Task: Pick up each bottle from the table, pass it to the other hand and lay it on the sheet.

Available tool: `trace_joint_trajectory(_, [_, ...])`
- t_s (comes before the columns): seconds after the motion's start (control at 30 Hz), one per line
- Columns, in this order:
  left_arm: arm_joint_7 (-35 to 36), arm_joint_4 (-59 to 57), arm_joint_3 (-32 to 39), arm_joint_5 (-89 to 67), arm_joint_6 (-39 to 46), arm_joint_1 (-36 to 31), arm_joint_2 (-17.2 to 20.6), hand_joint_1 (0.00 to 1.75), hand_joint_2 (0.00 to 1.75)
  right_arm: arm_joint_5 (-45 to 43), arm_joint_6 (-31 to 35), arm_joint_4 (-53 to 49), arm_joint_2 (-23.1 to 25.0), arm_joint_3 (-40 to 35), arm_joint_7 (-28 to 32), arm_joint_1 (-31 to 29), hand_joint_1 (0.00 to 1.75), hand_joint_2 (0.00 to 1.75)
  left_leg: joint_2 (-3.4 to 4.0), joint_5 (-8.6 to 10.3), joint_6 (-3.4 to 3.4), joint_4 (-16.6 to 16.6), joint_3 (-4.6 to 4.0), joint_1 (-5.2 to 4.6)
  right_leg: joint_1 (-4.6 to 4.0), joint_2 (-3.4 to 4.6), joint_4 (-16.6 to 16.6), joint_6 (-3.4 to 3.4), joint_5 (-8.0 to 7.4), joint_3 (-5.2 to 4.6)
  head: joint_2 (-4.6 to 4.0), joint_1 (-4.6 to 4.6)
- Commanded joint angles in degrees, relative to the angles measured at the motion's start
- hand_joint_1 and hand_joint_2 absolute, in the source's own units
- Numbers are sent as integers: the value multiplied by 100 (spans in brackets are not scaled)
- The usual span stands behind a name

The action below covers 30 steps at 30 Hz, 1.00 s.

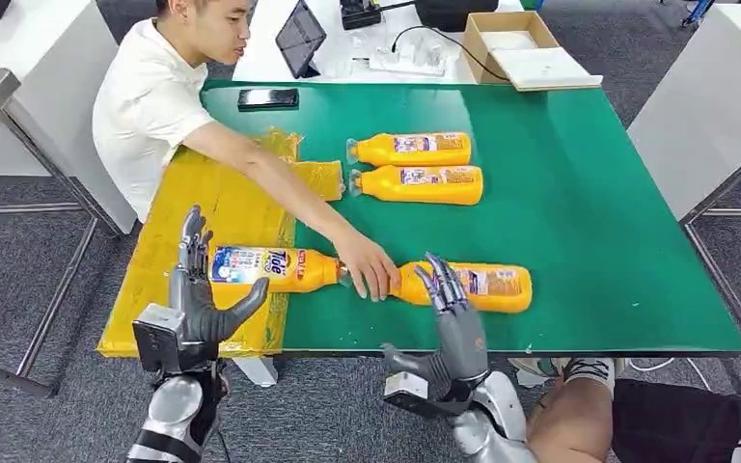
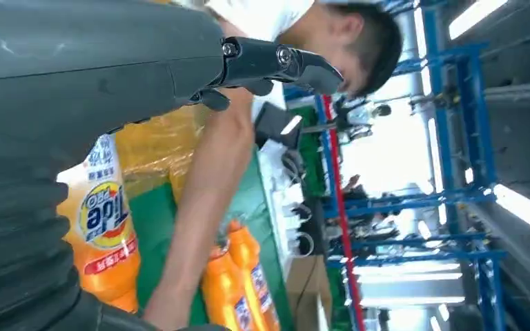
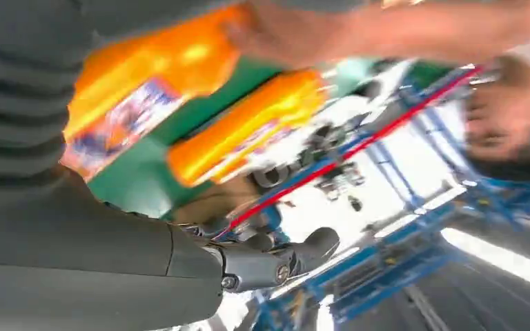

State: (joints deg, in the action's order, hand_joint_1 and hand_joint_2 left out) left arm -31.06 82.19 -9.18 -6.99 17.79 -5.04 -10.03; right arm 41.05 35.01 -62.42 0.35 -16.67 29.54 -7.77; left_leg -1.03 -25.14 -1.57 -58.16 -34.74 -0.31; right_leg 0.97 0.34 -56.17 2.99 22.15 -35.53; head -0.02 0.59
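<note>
Just past the right robot hand (image 1: pixel 449 313), a bottle (image 1: pixel 473 286) lies on its side.
Rigid, glossy plastic, likely full and heavy, it may slip; its mid-body looks the best hold. A person's hand (image 1: pixel 367 265) rests on its neck. Both robot hands hold nothing, fingers apart; the left robot hand (image 1: pixel 198 294) hovers by another bottle (image 1: pixel 270 268) on the sheet (image 1: pixel 203 203). Two more (image 1: pixel 415 166) lie farther off on the table (image 1: pixel 589 212).
</note>
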Motion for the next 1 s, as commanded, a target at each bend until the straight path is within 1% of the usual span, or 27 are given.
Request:
trace_joint_trajectory(0.03, [-72,496,188,-118,232,362,62,0,175,614,-72,593,-402,846,-550,-336,0,175,5,-5,7,3,14,2,-3,-2,3,-8,5,14,0,0])
trace_joint_trajectory(0.07, [-72,502,204,-116,241,384,51,0,175,689,-96,635,-428,877,-615,-351,0,175,11,-10,11,5,27,4,-6,1,4,-13,9,25,0,0])
trace_joint_trajectory(0.13, [-78,497,220,-131,278,410,13,0,175,856,-298,835,-475,951,-774,-457,0,175,11,-5,6,5,14,2,-3,5,4,-7,3,12,0,-2])
trace_joint_trajectory(0.17, [-84,466,206,-143,283,395,4,0,175,943,-358,956,-492,935,-839,-528,0,175,16,-10,10,5,26,4,-6,6,6,-11,6,24,0,0])
trace_joint_trajectory(0.23, [-94,309,165,-130,285,297,-21,0,175,1066,-514,1375,-480,897,-983,-774,0,175,8,-5,6,4,13,4,-5,2,5,-8,2,12,0,0])
trace_joint_trajectory(0.27, [-96,262,155,-118,286,265,-30,0,175,1091,-562,1502,-485,889,-1019,-846,0,175,15,-8,9,6,25,4,-6,5,6,-12,3,22,0,-2])
trace_joint_trajectory(0.3, [-95,164,133,-119,286,205,-35,0,175,1174,-680,1825,-489,850,-1179,-1021,0,175,18,-7,8,4,23,4,-6,9,6,-10,1,20,0,0])
trace_joint_trajectory(0.4, [-76,118,133,-119,297,183,-39,0,175,1203,-733,1967,-506,834,-1233,-1093,0,175,13,-4,7,5,18,4,-5,5,6,-9,0,16,0,-2])
trace_joint_trajectory(0.43, [-35,83,131,-115,296,166,-39,0,175,1249,-777,2081,-516,827,-1343,-1147,0,175,15,-8,11,4,29,7,-9,3,8,-13,3,28,0,0])
trace_joint_trajectory(0.5, [-21,-4,112,-117,300,117,-39,0,175,1297,-941,2325,-568,806,-1511,-1269,0,175,6,-2,6,6,17,2,-4,-1,6,-8,1,15,0,0])
trace_joint_trajectory(0.57, [-4,-74,88,-126,296,74,-40,0,175,1524,-820,2574,-635,748,-1728,-1391,0,175,9,-4,7,6,19,3,-4,2,5,-7,2,16,0,-2])
trace_joint_trajectory(0.6, [-1,-95,79,-130,296,65,-42,0,175,1697,-686,2769,-676,754,-1986,-1490,0,175,15,-8,10,6,29,4,-6,3,5,-11,5,25,0,-2])
trace_joint_trajectory(0.63, [4,-99,77,-133,299,65,-43,0,175,1850,-627,2908,-699,728,-2105,-1570,0,175,11,-7,10,4,28,5,-7,-2,5,-11,6,26,0,-2])
trace_joint_trajectory(0.67, [4,-100,76,-133,300,68,-44,0,175,1847,-649,2921,-732,739,-2105,-1596,0,175,3,-1,6,5,16,2,-3,-5,5,-6,2,15,0,-2])
trace_joint_trajectory(0.7, [14,-105,78,-138,303,71,-41,0,175,1921,-600,3088,-729,786,-2193,-1692,0,175,2,-3,5,4,16,1,-2,-4,5,-5,2,14,0,-2])
trace_joint_trajectory(0.8, [19,-111,84,-139,305,72,-40,0,175,1973,-571,3133,-740,800,-2257,-1727,0,175,8,-4,6,4,19,2,-4,1,4,-6,2,17,0,0])
trace_joint_trajectory(0.83, [50,-124,93,-139,299,73,-44,0,175,2192,-509,3219,-770,746,-2471,-1775,0,175,5,-3,6,3,17,2,-4,-2,4,-6,2,15,0,-2])
trace_joint_trajectory(0.9, [84,-137,105,-137,284,81,-40,0,175,2365,-544,3320,-778,733,-2697,-1842,0,175,6,-4,8,4,21,4,-6,-3,6,-8,2,19,0,0])
trace_joint_trajectory(0.93, [140,-147,107,-95,224,81,-35,0,175,2416,-625,3372,-777,733,-2804,-1870,0,175,3,-2,6,4,16,2,-4,-4,5,-7,1,14,0,-2])
trace_joint_trajectory(1.0, [575,-146,131,716,-628,109,-14,0,175,2612,-905,3470,-802,698,-3176,-1914,0,175,5,-4,9,6,27,3,-5,-4,8,-10,3,24,0,-2])
